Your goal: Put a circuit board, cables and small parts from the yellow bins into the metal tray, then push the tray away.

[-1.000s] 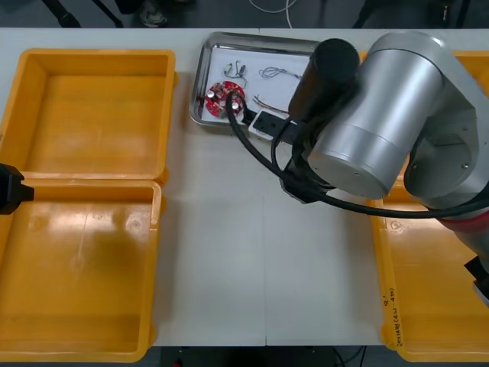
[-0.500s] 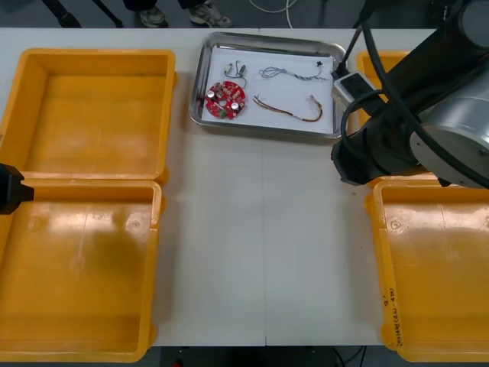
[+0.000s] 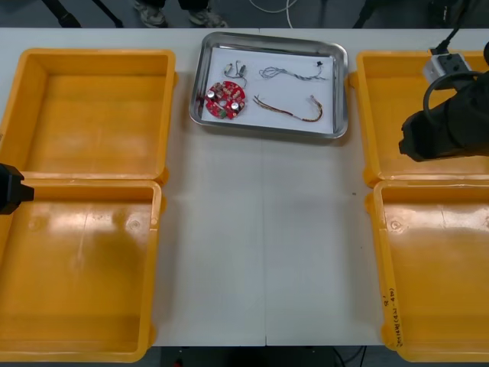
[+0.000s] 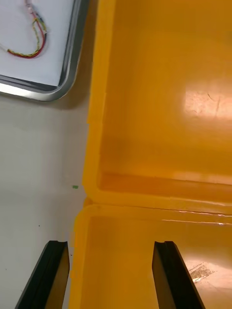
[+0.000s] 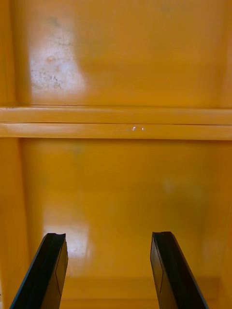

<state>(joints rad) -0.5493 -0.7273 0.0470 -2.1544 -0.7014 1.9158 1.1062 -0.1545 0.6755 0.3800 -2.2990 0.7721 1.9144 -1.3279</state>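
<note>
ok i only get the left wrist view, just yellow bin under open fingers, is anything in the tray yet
Observer: yes, the metal tray holds a red circuit board, cables and small metal parts.
Operator: and the other arm
Observer: the right end effector is open and empty, above the far right yellow bin's inner corner, at the seam with the near right yellow bin.
Operator: tray pushed away?
Observer: it sits at the table's far edge.

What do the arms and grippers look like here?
Left gripper and right gripper: two flat black fingers each, blunt-tipped. Right arm, over the right bins: black housing, looped black arm cable, small grey box. Left arm: black, at the left edge.
</note>
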